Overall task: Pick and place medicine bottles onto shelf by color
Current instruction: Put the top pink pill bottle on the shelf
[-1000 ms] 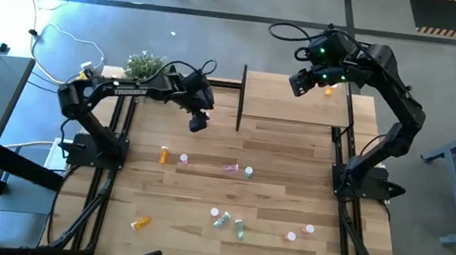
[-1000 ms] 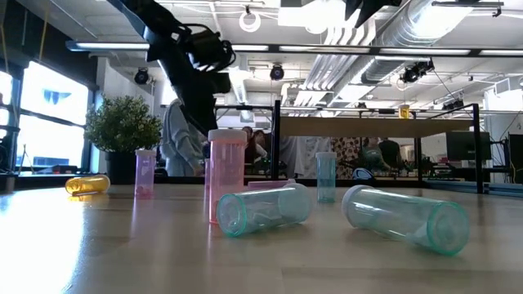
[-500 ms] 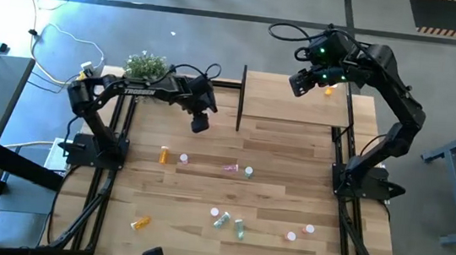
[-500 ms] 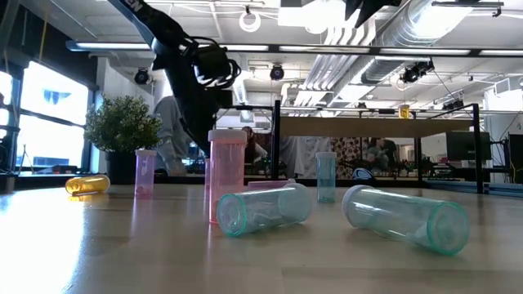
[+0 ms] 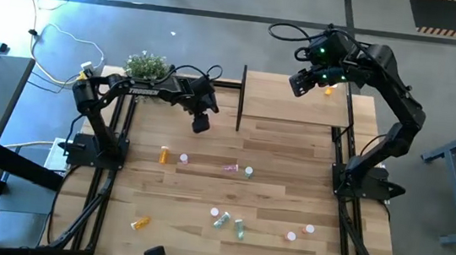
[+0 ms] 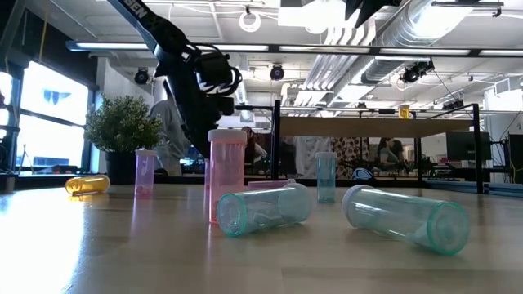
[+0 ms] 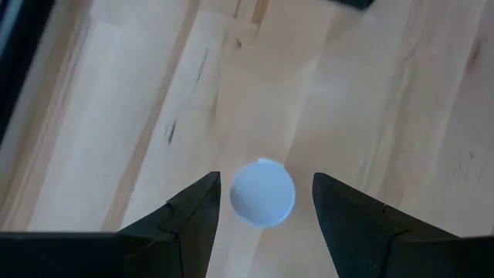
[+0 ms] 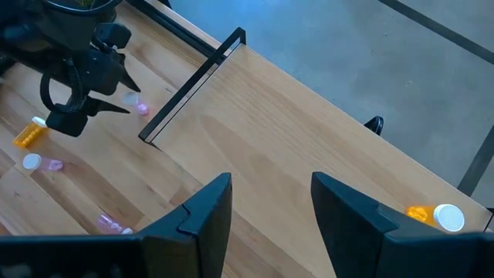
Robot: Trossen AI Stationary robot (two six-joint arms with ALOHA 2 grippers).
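Over the last second our left gripper (image 5: 201,125) has lowered slightly near the shelf (image 5: 294,100) edge, its fingers parted around a white-capped bottle (image 7: 263,192) without touching it, so we judge a pick is being lined up. The right gripper (image 5: 299,84) hovers unchanged over the shelf, fingers apart and empty, near the orange bottle (image 8: 428,215) already on it. The shelf's dark upright panel (image 5: 241,97) stands just beside the left gripper; the open tabletop (image 5: 289,193) gives room.

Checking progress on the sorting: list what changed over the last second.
The left gripper drifted slightly toward the shelf, its jaws open over a white-capped bottle, holding nothing. The right gripper stayed above the shelf, the orange bottle on it and the bottles on the table unmoved.
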